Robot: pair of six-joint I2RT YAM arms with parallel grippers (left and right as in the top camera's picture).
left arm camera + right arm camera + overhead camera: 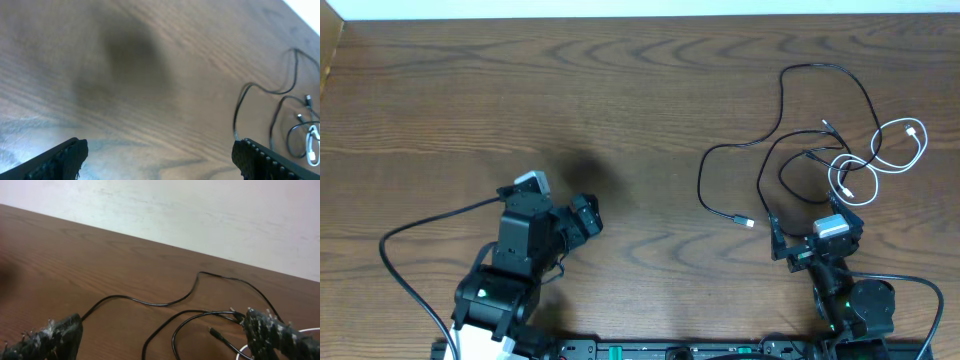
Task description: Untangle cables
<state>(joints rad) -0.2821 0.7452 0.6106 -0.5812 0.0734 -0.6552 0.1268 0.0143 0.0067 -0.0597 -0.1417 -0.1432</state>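
The black cables point(779, 128) sprawl in loose, overlapping loops on the far right part of the tabletop point(520, 100). The white cable point(876, 150) is coiled into their right side. Just on the near side of that tangle sits the right gripper point(812, 228), jaws spread wide and holding nothing, with black loops lying ahead between its fingers. The left gripper point(586, 216) is well apart to the left, likewise spread open and empty.

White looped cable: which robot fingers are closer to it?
Right. The right fingers sit right beside the thin white looped cable; the left fingers are far off across the wooden table.
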